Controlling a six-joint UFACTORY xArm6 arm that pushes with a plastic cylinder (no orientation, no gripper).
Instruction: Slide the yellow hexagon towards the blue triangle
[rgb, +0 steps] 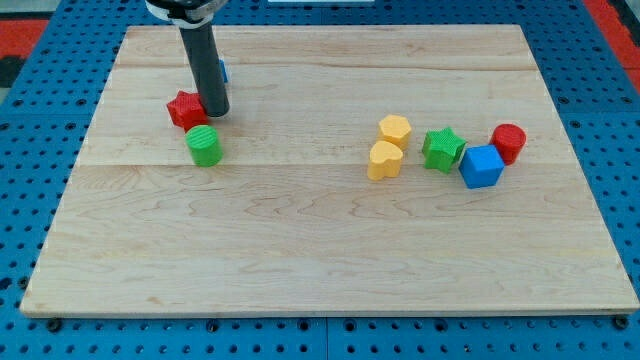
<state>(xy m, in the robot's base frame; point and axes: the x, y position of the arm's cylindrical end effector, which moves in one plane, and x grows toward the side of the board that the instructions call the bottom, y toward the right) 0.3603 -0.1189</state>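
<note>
Jaws are lacking on this arm altogether: it is ending in a dark rod, and my tip (216, 113) is resting near the table's (300, 250) top-left corner, gripping nothing. Well apart from it, a little right of the table's middle, the yellow hexagon (395, 130) is sitting just above a yellow heart (384, 160), the two almost touching. Behind the rod a sliver of blue is peeking out, probably the blue triangle (224, 72), mostly hidden. So the hexagon is lying far to the view's right of my tip, and the push is calling for the tip to get round to the hexagon's right side first. A red star (185, 109) is touching my tip, a green cylinder (205, 146) is just below. No writing is showing anywhere.
</note>
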